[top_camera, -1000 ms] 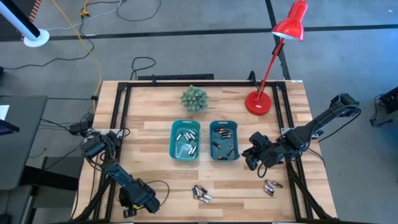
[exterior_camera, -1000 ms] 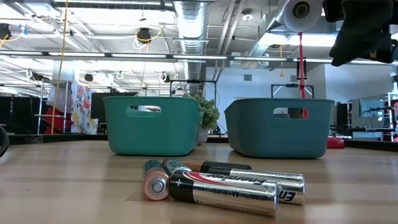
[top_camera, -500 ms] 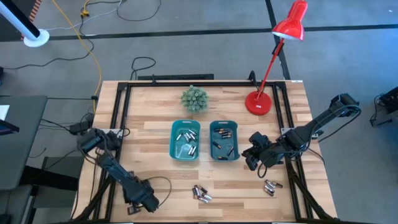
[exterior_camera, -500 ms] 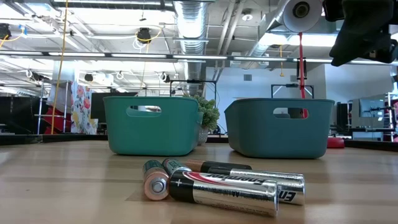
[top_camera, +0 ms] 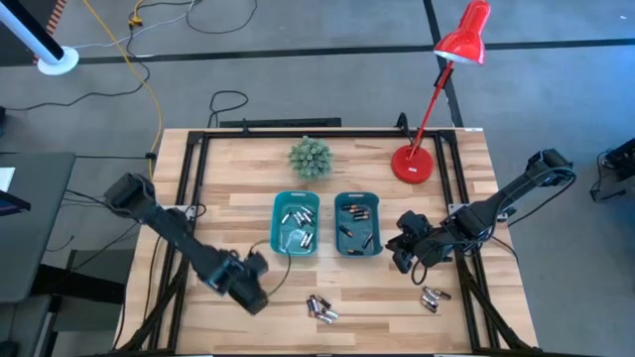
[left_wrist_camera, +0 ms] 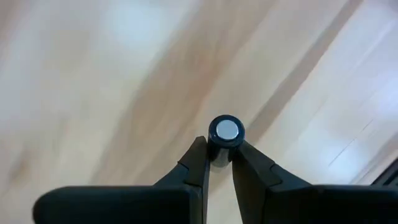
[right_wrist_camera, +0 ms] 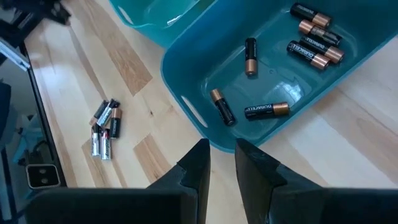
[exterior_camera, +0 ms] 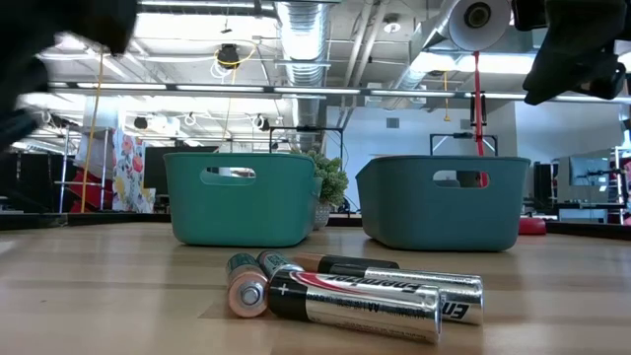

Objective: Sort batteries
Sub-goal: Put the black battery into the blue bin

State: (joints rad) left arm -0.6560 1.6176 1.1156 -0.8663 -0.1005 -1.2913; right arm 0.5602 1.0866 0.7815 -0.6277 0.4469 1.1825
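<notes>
The left tool [left_wrist_camera: 219, 163] pinches a round, metal-capped battery [left_wrist_camera: 225, 132] above pale wood.

The table [top_camera: 248, 169] was viewed from overhead and level; loose batteries [exterior_camera: 335, 286] were shared, closest low.

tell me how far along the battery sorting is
Partly done. Done: batteries already lie in the left bin and the right bin. In hand: the left gripper has its jaws shut on one battery. Left: a loose cluster near the table's front edge and a smaller group. The right gripper waits beside the right bin.
</notes>
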